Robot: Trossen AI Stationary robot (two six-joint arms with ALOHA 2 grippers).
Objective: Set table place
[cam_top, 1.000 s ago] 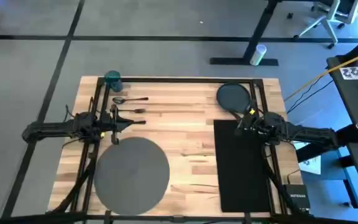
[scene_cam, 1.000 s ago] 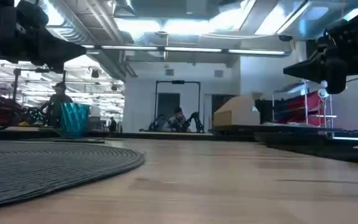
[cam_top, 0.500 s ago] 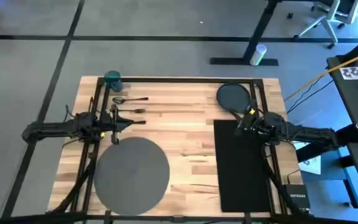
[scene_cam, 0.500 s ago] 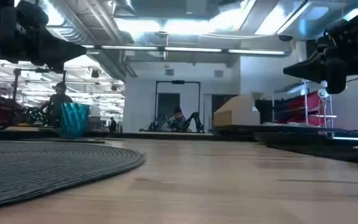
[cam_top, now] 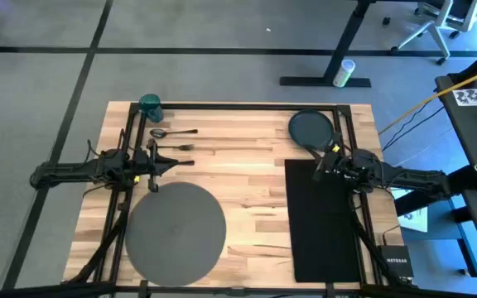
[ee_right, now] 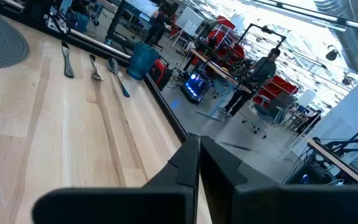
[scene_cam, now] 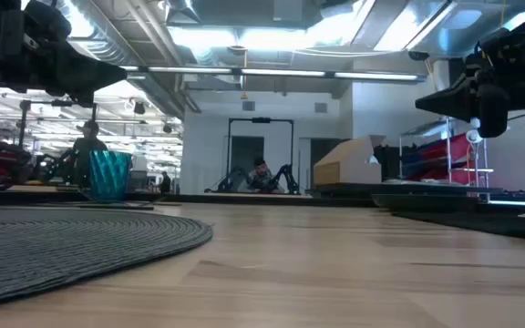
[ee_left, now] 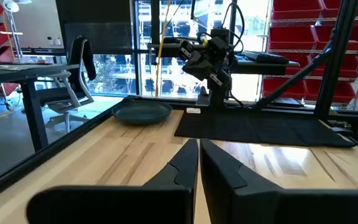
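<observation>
Light wood table (cam_top: 247,178) w/ black frame rails, seen from above: the pieces of the place lie scattered, not assembled. Large round grey mat (cam_top: 175,229) sits on the near-left part of the top; black cloth napkin (cam_top: 321,219) lies flat as a long rectangle along the right side. Dark round plate (cam_top: 310,128) rests at the far right, just beyond the napkin's far edge. Teal cup (cam_top: 150,104) stands upright at the far-left corner. Spoon (cam_top: 172,132) and fork (cam_top: 172,147) lie side by side, parallel, between cup and mat, spoon nearer the cup.

Left gripper (cam_top: 157,161) hangs above the wood at the left side, btwn the fork and the mat's far edge, holding nothing; in the left wrist view its fingers (ee_left: 188,163) are pressed together w/ only a thin slit. Right gripper (cam_top: 325,163) hangs over the napkin's far edge, just short of the plate, also empty; its own fingers (ee_right: 190,158) likewise closed tip to tip.

Low view: mat's woven edge (scene_cam: 80,241) fills the foreground at left, cup (scene_cam: 110,174) beyond it, both arms overhead clear of the tabletop. A person (ee_right: 263,71) stands in the room beyond, amid red shelving.
</observation>
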